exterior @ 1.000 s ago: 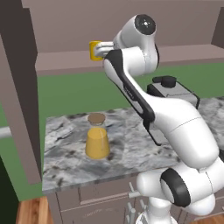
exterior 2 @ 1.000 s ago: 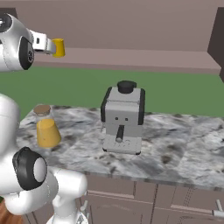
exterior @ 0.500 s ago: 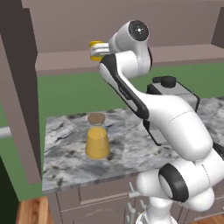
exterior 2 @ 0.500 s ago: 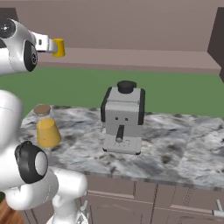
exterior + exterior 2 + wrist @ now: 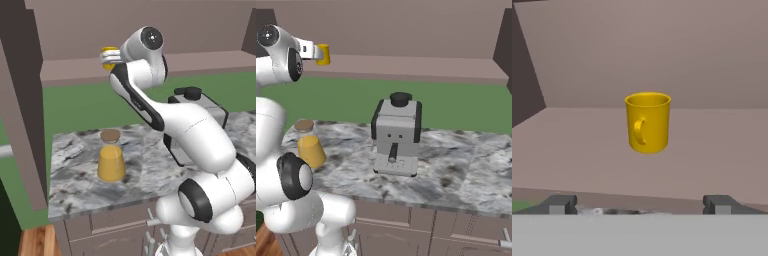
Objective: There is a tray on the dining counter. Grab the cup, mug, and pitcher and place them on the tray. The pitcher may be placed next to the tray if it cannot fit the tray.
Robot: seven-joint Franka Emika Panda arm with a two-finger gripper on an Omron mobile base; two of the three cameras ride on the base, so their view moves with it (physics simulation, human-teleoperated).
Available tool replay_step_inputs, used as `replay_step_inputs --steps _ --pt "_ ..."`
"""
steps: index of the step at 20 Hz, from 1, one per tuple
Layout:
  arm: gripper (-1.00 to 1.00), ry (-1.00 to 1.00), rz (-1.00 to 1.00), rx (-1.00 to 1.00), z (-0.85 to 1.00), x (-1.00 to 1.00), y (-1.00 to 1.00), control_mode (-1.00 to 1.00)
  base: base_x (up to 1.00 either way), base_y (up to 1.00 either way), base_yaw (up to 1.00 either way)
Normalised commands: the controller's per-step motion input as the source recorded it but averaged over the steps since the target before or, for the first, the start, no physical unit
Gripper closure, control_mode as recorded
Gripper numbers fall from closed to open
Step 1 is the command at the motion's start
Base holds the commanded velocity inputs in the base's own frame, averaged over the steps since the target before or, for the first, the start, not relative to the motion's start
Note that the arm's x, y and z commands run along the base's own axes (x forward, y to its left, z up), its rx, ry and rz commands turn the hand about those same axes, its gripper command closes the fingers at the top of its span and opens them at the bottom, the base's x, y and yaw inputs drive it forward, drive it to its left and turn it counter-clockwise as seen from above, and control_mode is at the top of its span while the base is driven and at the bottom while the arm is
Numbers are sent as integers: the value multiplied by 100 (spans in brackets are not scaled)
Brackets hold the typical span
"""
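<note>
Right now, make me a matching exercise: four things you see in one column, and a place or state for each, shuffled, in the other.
Things:
1. mug
2. pitcher
3. coffee machine
4. hand

Places or states:
A. open, pointed at the mug
B. on the marble counter, cork lid on top
C. on the brown shelf, upright
D. on the marble counter, black knob on top

Pairs: 1-C, 2-B, 3-D, 4-A

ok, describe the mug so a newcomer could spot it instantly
Look above the marble counter to the brown shelf along the back wall. The mug stands upright there, just ahead of the open gripper. It is plain yellow with a side handle; the pitcher below is corked glass.
</note>
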Motion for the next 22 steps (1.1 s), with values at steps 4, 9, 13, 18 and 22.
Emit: replay_step_inputs --steps 4,9,13,18,22 --pt "-100 0 0 0 0 30 0 -100 0 0 0" --pt "-100 0 0 0 0 32 0 -100 0 0 0" --pt "-100 0 0 0 0 32 0 -100 0 0 0" --pt "-100 0 0 0 0 27 1 -100 0 0 0" --pt "-100 0 0 0 -1 17 6 -100 0 0 0"
